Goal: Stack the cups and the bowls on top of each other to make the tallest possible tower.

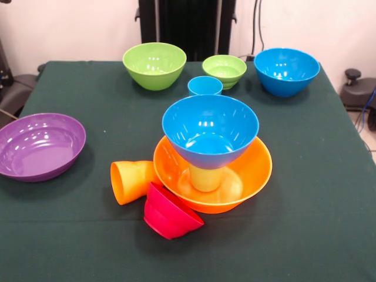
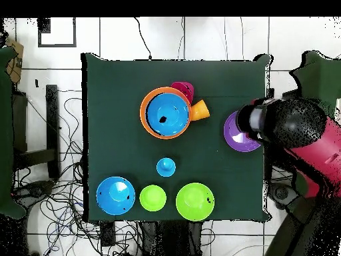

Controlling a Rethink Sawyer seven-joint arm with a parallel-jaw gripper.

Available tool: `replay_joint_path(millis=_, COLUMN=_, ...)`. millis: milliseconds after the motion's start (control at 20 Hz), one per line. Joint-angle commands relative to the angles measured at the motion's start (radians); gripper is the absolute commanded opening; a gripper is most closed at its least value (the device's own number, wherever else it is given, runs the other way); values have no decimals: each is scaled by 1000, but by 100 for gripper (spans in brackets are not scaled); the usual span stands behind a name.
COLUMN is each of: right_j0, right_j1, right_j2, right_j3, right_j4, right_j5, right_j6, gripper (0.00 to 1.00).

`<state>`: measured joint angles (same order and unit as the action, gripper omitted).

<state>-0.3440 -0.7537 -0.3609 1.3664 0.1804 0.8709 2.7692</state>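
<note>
The tower stands mid-table. A big orange bowl (image 1: 255,170) (image 2: 144,113) holds an upturned yellow-orange cup (image 1: 205,178), and a blue bowl (image 1: 210,130) (image 2: 166,113) rests upright on the cup. An orange cup (image 1: 130,180) (image 2: 199,110) lies on its side against the orange bowl. A small red bowl (image 1: 170,212) (image 2: 182,88) leans tilted beside it. The blue cup (image 1: 205,86) (image 2: 166,167) stands alone. The arm's end with the gripper (image 2: 248,127) hangs over the purple bowl (image 1: 38,145) (image 2: 234,139). It does not show in the front view.
A large green bowl (image 1: 154,64) (image 2: 194,201), a small green bowl (image 1: 224,70) (image 2: 152,198) and a second blue bowl (image 1: 286,70) (image 2: 114,195) stand in a row along the table's far side in the front view. The red arm (image 2: 300,137) reaches in over the table edge by the purple bowl.
</note>
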Motion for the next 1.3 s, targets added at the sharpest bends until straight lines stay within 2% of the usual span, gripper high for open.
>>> replay_joint_path(millis=50, right_j0=-37, right_j1=-9, right_j2=168, right_j3=179, right_j4=-101, right_j5=-126, right_j6=-275, gripper=100)
replay_joint_path(millis=450, right_j0=-115, right_j1=-69, right_j2=245, right_j3=321, right_j4=-128, right_j5=-219, right_j6=-297, gripper=100)
replay_joint_path(millis=650, right_j0=-145, right_j1=-111, right_j2=280, right_j3=394, right_j4=-142, right_j5=-236, right_j6=-289, gripper=100)
replay_joint_path(millis=1000, right_j0=-154, right_j1=-147, right_j2=318, right_j3=500, right_j4=-156, right_j5=-293, right_j6=-212, gripper=100)
replay_joint_path(millis=1300, right_j0=-133, right_j1=-129, right_j2=332, right_j3=517, right_j4=-157, right_j5=-325, right_j6=-131, gripper=100)
